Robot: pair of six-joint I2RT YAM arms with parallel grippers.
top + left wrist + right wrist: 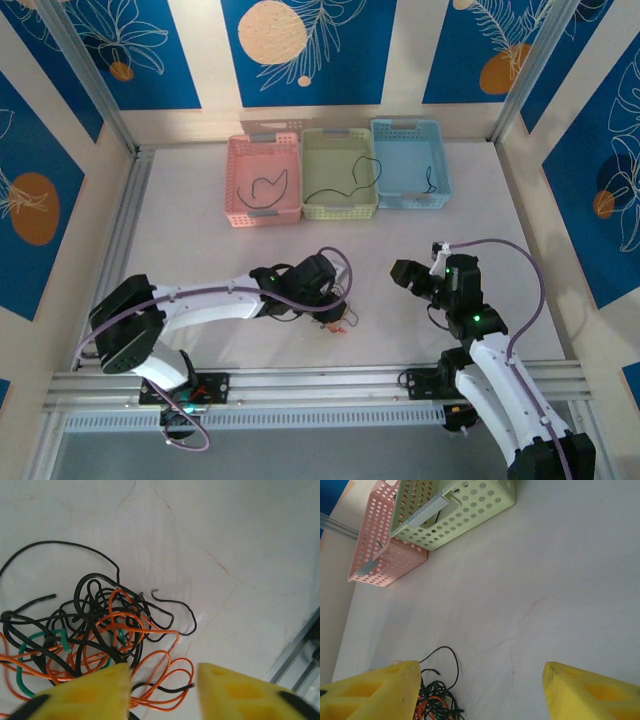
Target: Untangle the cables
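1. Left end effector (pixel 162 692): yellow fingers partly parted, nothing gripped.
2. Right end effector (pixel 480 690): yellow fingers wide, empty.
3. Cables (pixel 95 635): thin black, orange and green strands, tangled on the veined white worktop (pixel 240 540) just before the left fingers.
4. Pink basket (pixel 232 180), green basket (pixel 340 210), blue basket (pixel 410 200): perforated plastic, one black wire (pixel 283 186) in each.

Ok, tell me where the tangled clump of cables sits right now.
Top view: the clump of cables lies near the front edge, about midway across, right at the left tool.
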